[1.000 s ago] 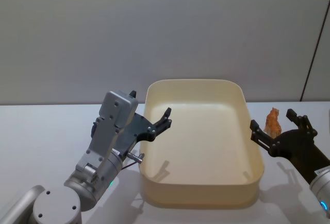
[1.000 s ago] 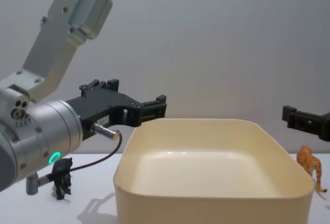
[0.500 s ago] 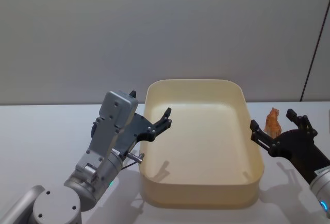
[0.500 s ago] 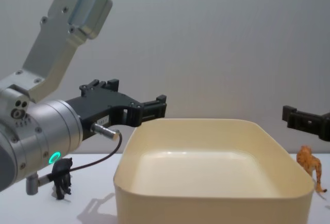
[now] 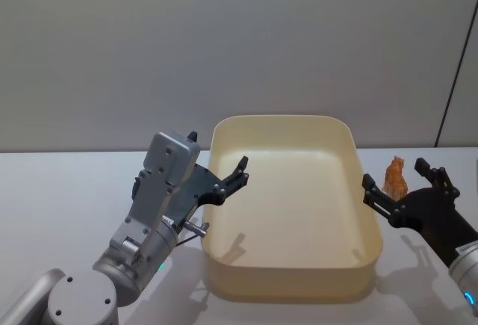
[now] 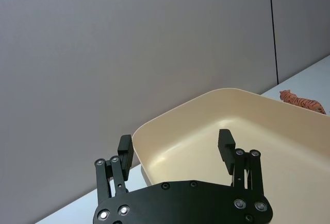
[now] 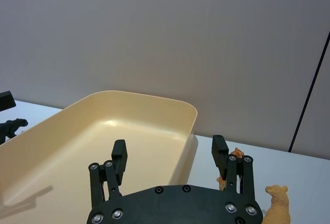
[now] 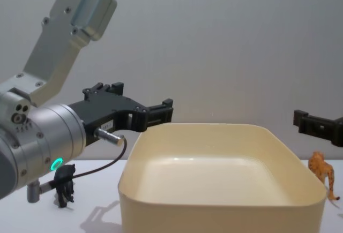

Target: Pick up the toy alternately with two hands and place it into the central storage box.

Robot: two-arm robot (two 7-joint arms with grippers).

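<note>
1. The white counter carries everything, with a plain grey wall behind it.
2. The central storage box, a cream-yellow tub with rounded corners, sits mid-counter between the two arms.
3. The thick silver left arm reaches in from the left, a green ring light glowing on it.
4. The left gripper hangs raised at the box's left rim, pointing across it. Its fingers are spread apart and hold nothing.
5. The right gripper hovers just outside the box's right wall, its fingers also apart and holding nothing.
6. The orange tiger toy stands on the counter just beside the box's right wall. In the chest view it is below the right gripper and clear of it.
7. A tan animal figure stands on the counter near the tiger.
8. A small black animal figure stands on the counter left of the box, below the left arm.
</note>
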